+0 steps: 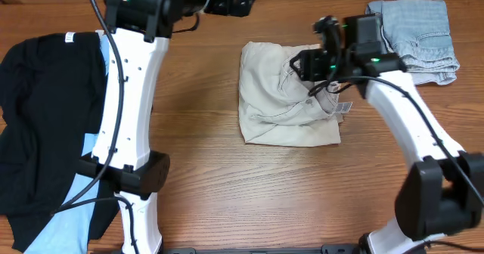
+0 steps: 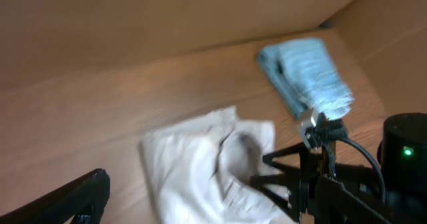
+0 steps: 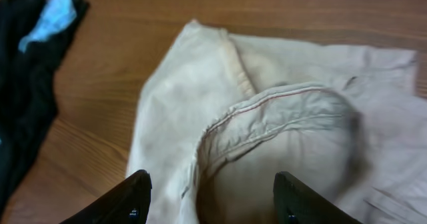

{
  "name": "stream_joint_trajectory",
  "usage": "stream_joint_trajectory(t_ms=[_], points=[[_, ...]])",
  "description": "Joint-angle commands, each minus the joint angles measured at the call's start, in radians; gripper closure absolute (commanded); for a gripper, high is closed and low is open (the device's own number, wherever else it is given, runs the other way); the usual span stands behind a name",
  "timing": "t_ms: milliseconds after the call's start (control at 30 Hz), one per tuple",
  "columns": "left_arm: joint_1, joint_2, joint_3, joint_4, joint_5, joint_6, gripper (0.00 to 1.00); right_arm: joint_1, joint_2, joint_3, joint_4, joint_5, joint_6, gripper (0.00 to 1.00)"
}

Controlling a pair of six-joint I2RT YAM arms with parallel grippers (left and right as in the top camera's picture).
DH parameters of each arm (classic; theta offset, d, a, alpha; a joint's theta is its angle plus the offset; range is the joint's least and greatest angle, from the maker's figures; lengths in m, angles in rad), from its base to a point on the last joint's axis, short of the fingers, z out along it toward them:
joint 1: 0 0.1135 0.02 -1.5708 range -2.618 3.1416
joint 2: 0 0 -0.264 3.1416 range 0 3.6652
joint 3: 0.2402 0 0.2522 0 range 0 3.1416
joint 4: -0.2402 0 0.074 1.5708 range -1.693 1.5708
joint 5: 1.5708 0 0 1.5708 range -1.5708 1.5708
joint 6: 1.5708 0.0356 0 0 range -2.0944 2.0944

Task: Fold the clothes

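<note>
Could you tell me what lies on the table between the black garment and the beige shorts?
Only bare wood table, as the right wrist view shows between black garment and beige shorts; overhead, the left arm crosses that stretch.

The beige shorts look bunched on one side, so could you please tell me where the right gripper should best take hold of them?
Probably the stitched waistband edge of the beige shorts: it arches up off the flat cloth, giving a free fold to pinch. Come from above on their right side, where the open right gripper hovers.
</note>
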Motion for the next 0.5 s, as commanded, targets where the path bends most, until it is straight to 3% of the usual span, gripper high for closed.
stream_joint_trajectory(t_ms=[0,133,333,467], points=[[0.016,0.026,-0.010,-0.050,-0.050,0.027,0.00,0.006,0.058,0.003,0.011,0.055,-0.004,0.37],[0.019,0.032,-0.010,-0.097,-0.122,0.046,0.00,0.012,0.100,0.003,0.010,0.018,-0.005,0.43],[0.018,0.037,-0.010,-0.116,-0.130,0.053,0.00,0.013,0.104,0.003,0.029,-0.039,-0.004,0.69],[0.018,0.043,-0.010,-0.127,-0.130,0.053,0.00,0.013,0.104,0.003,0.021,-0.054,-0.005,0.74]])
